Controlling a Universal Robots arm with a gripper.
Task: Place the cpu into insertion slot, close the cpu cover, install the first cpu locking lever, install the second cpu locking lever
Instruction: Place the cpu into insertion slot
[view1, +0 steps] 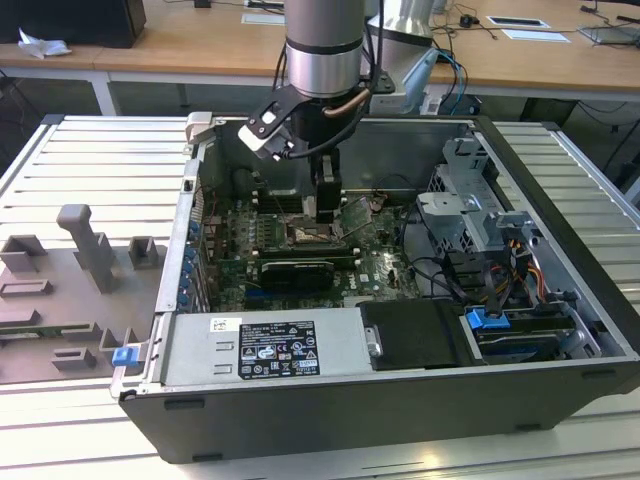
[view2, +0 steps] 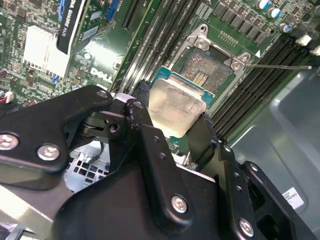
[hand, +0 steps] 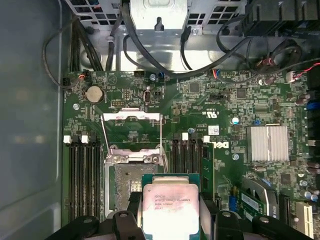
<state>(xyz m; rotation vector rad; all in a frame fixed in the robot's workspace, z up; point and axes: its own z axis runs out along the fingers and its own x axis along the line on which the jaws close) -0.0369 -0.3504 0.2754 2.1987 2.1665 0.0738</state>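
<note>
Slatted workbench (view1: 90, 170) bore an open computer case (view1: 300, 420). Item: cpu (hand: 170, 207), clamped flat in gripper (view2: 176, 120), sat just beside insertion slot (hand: 125, 185); cpu cover (hand: 131, 117) stood open. Handling, as judged: chip needed squaring over recess, level, lowered without force.

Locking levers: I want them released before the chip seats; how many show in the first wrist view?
2: one locking lever beside the open cpu cover, another on its opposite side.
</note>
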